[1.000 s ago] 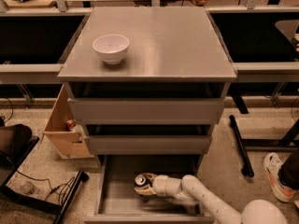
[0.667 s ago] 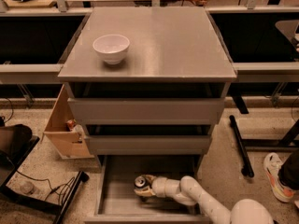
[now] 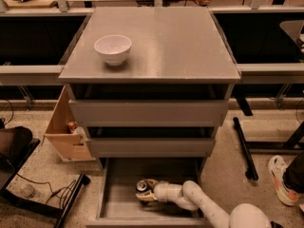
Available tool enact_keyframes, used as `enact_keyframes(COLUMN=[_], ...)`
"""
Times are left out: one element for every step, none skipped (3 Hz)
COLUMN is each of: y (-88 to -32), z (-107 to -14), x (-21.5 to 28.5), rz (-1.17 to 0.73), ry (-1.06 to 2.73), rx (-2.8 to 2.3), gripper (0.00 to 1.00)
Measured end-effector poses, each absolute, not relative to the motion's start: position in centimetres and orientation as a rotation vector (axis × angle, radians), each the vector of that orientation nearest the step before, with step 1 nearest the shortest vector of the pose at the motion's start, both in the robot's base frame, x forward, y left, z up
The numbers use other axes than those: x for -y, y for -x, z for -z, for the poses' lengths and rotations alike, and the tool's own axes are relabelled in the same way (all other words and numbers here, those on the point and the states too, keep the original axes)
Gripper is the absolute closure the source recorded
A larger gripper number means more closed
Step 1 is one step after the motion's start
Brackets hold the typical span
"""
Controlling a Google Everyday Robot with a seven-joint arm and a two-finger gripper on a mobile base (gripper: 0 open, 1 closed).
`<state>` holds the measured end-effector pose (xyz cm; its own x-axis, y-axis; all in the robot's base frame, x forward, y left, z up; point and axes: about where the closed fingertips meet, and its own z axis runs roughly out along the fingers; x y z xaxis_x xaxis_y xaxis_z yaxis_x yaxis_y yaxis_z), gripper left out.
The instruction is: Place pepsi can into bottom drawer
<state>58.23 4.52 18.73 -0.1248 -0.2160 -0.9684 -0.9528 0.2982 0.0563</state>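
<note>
Three grey drawers (image 3: 148, 113) in the desk (image 3: 166, 46) by my count, and only the bottom drawer (image 3: 124, 175) is pulled out. One pepsi can (image 3: 141, 186) is inside it, with my gripper (image 3: 144, 193) fingers opening around it. One white bowl (image 3: 113, 49) up top.

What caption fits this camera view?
Gripper lets go of pepsi can inside the open bottom drawer; white bowl sits on the cabinet.

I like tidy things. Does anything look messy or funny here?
Nothing spilled or broken. Only the lowest grey drawer stands open, the gripper inside it letting go of a small dark-blue drink can.
</note>
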Motion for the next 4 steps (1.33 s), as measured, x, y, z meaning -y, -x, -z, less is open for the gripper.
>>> enact_keyframes(y=[-58.23, -58.23, -58.22, -58.19], z=[-18.73, -18.73, -18.73, -18.86], x=[-4.52, -4.53, -4.53, -4.56], rz=[-0.931, -0.931, -0.931, -0.931], ry=[1.104, 1.104, 1.104, 1.105], rx=[-1.573, -1.573, -1.573, -1.574], gripper=[0.51, 0.19, 0.0, 0.0])
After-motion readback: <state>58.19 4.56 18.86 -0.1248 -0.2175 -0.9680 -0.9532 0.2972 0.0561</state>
